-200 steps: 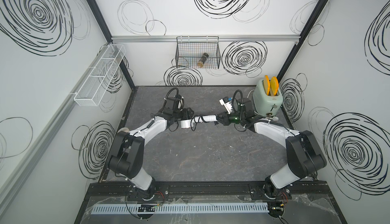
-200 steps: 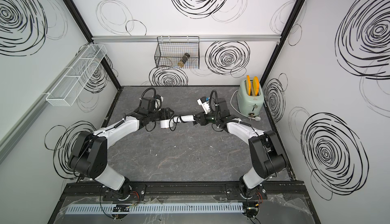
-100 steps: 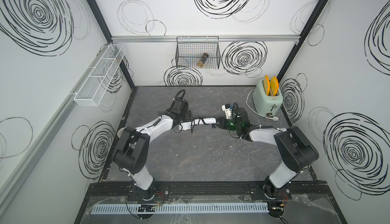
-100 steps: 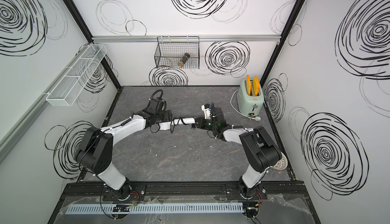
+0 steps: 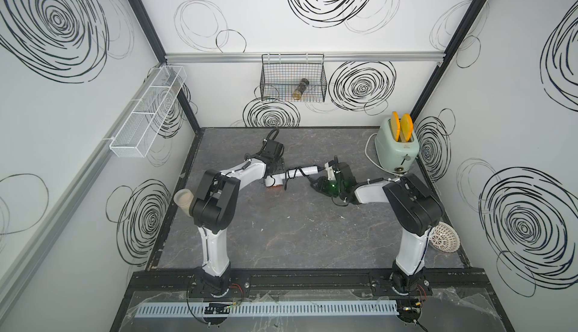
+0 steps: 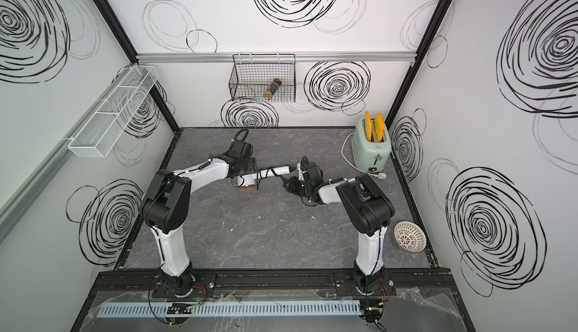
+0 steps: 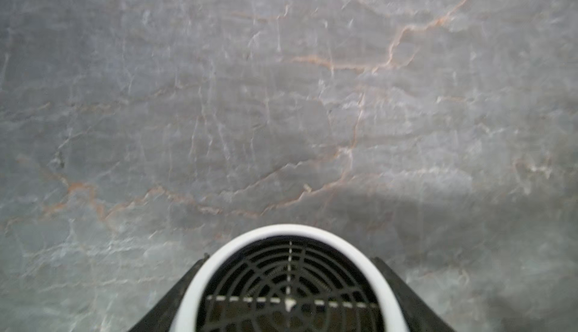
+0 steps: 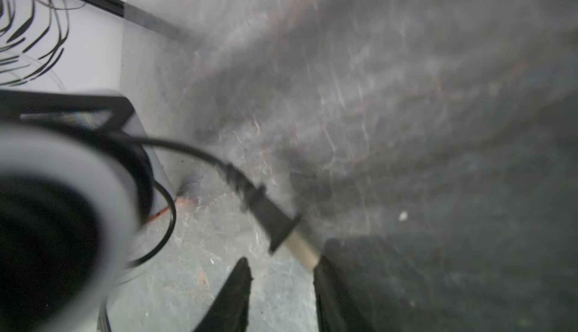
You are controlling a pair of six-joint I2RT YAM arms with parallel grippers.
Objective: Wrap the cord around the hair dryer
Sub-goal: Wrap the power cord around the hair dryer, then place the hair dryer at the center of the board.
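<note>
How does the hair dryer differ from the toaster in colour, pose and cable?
The dryer is white; the toaster is mint green. The dryer is horizontal, head in the left gripper; the toaster stands upright, untouched. The dryer's cord is black; the toaster's cable is white. Both are corded appliances.

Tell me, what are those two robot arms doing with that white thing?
They are winding the black cord around the hair dryer. The left gripper is clamped on the dryer's round head. Loops of cord already sit around the white handle. The right gripper has its jaws apart, and the plug lies just in front of them, not pinched.
</note>
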